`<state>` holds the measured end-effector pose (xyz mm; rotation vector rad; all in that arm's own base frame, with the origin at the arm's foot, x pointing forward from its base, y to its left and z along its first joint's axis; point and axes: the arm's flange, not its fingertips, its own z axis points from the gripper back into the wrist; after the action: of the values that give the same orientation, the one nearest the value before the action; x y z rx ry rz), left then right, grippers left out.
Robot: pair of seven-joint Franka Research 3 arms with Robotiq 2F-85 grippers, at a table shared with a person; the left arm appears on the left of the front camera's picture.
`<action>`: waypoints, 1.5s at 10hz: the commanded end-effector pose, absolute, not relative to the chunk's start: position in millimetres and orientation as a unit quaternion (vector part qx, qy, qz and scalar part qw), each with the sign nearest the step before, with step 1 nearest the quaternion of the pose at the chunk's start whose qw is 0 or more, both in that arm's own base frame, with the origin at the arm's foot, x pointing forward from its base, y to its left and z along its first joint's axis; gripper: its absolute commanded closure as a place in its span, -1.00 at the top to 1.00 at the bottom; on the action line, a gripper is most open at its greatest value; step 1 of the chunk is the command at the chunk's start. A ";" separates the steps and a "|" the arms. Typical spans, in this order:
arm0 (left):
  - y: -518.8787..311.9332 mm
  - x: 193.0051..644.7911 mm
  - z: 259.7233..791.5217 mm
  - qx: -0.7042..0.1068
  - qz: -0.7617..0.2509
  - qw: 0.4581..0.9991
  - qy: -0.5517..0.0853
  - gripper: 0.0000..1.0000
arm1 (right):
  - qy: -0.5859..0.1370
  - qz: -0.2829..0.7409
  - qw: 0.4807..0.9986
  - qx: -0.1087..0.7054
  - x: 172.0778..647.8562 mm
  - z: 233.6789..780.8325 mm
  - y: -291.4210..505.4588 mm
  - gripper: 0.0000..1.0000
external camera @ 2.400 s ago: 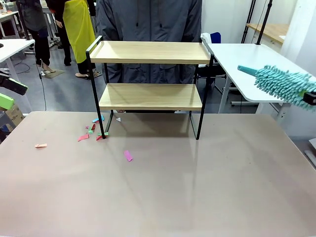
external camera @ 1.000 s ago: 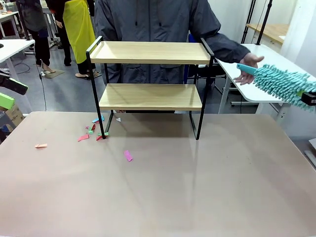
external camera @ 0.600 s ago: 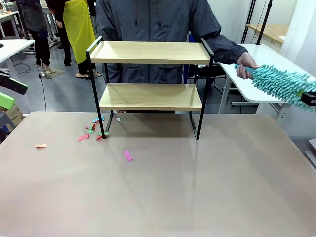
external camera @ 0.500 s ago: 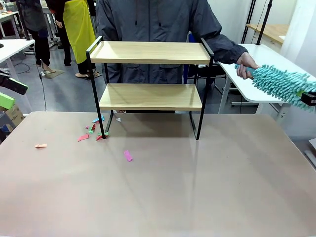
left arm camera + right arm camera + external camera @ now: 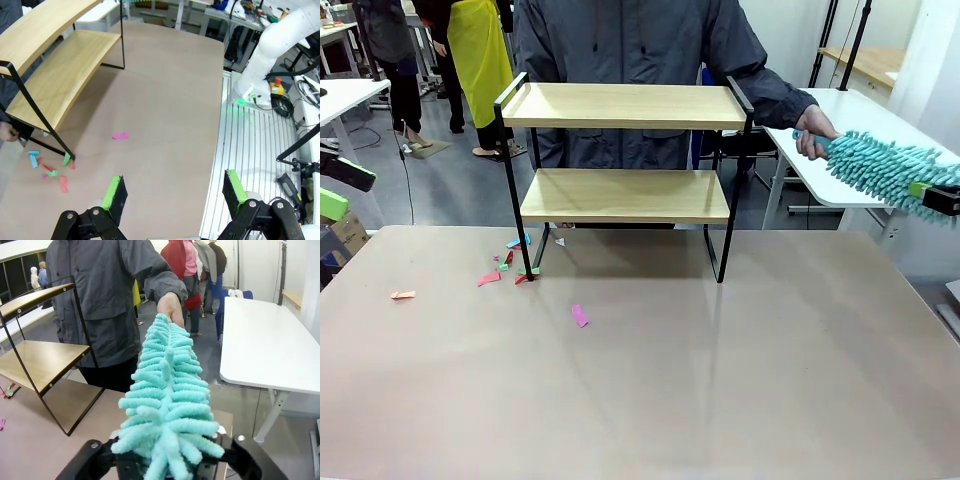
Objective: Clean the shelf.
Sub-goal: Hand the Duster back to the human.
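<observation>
Two-tier light wooden shelf with thin black metal frame (image 5: 625,165) stands at the table's far edge, both boards bare, well left of the right gripper (image 5: 942,197). Fluffy teal duster (image 5: 885,172) lies between its jaws (grip unclear); person's hand (image 5: 812,128) holds the handle. Left gripper (image 5: 172,192) gapes, holding nothing.

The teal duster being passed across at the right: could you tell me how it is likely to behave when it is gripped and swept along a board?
The duster is a mass of soft chenille fingers, so it should squash and bend under a grip. It looks light for its bulk. Its fluffy head would likely drag, not slide, along the shelf.
</observation>
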<state>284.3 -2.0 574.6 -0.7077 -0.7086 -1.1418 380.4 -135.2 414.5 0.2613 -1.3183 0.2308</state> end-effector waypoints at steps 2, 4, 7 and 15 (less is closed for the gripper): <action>-3.3 286.0 575.6 -0.325 -0.524 0.716 -0.328 1.00 | -0.611 0.092 0.761 0.198 378.7 425.7 -144.6 1.00; -3.3 286.0 575.6 -0.325 -0.524 0.716 -0.328 1.00 | -0.663 0.062 0.709 0.233 363.9 480.3 -155.3 1.00; -3.3 286.0 575.6 -0.325 -0.524 0.716 -0.328 1.00 | -0.706 -0.013 0.644 0.294 349.6 546.0 -192.0 1.00; -3.3 286.0 575.6 -0.325 -0.524 0.716 -0.328 1.00 | -0.713 -0.053 0.621 0.321 336.2 566.3 -223.7 1.00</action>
<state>285.1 -2.1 573.8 -0.7072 -0.7063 -1.1445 337.3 -225.6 564.0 0.7645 -1.6284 -0.1124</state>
